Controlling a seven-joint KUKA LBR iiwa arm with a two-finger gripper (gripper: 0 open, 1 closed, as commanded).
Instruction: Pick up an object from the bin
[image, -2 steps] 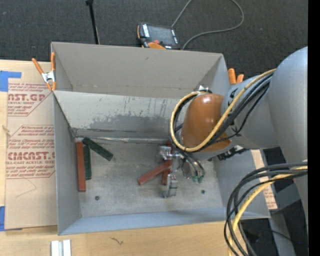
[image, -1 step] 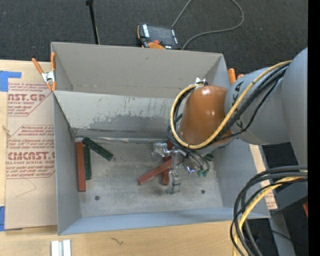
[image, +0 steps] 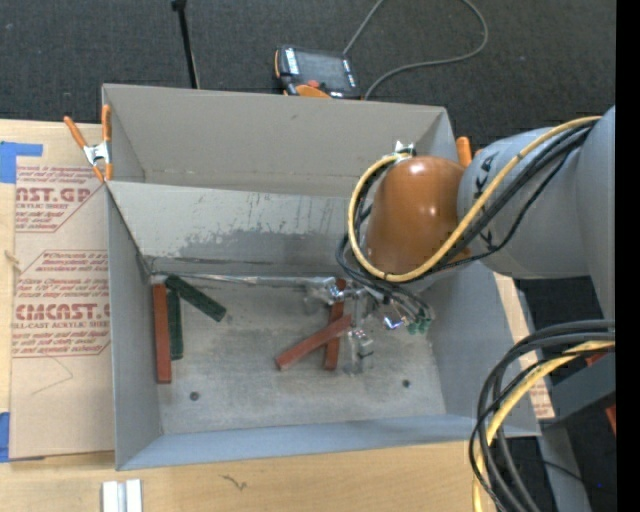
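We see the gripper low over the right half of the bin's floor, hanging under the arm's orange cover. It is right at two red-brown sticks that cross each other there. We cannot tell whether it is open or closed, nor whether it grips either stick.

The longer stick lies flat, its long axis running from lower left up to the right, with its upper end going under the gripper. The shorter stick stands much steeper in the view, nearly top to bottom. Its lower end points towards the near wall and its upper part is hidden by the gripper. The two touch where they cross.

Well apart, by the left wall, another red-brown stick lies top to bottom. A dark green stick lies just beside it, and a second green stick slants off to the right.
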